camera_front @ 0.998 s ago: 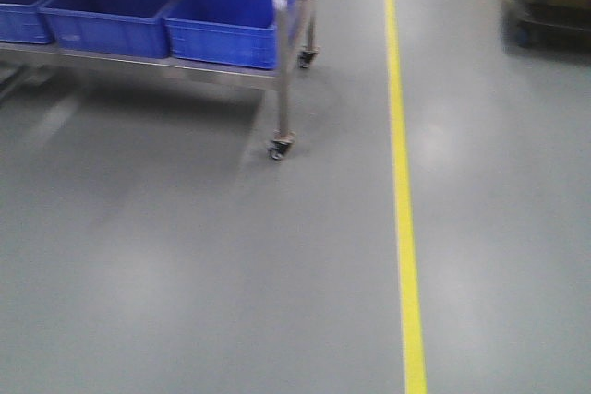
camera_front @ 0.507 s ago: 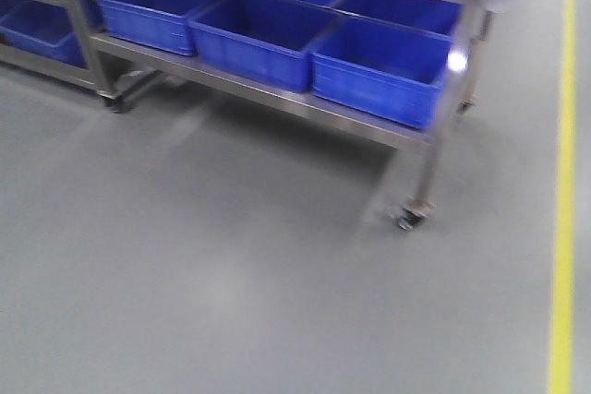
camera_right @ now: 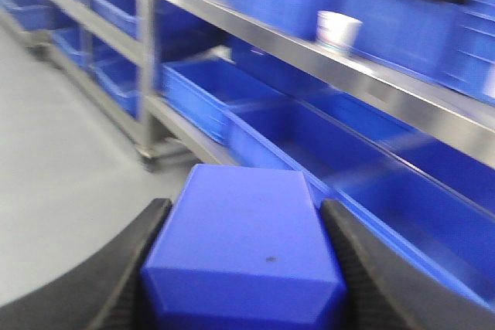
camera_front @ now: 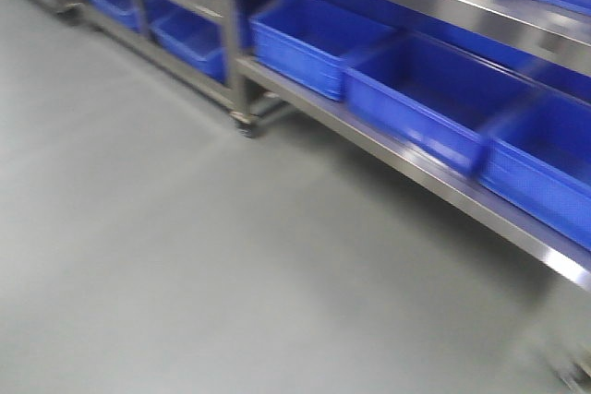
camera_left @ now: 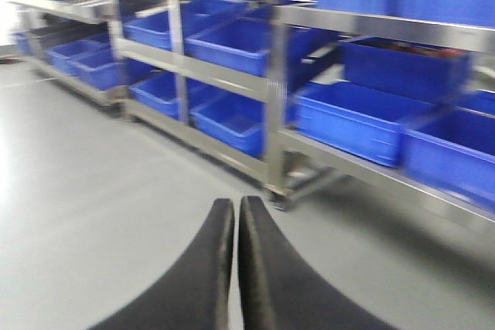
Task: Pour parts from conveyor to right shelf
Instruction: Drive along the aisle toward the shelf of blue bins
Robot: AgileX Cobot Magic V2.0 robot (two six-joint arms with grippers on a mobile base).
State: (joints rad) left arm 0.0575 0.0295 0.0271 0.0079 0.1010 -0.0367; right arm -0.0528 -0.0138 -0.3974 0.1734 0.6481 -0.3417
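1. Right gripper (camera_right: 244,210) of mine is clamped on the blue block (camera_right: 241,264), one finger on each side.
2. My left gripper (camera_left: 235,206) is closed, fingers touching, holding nothing.
3. Beyond the block stands the shelf (camera_right: 387,86) with blue tubs (camera_right: 205,92); a white cup (camera_right: 338,31) sits on its rail.

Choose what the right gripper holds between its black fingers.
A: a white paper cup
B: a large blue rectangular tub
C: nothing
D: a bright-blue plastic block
D: in the right wrist view, the bright-blue plastic block sits clamped between the black fingers of the right gripper, while the white cup stands on the steel shelf.
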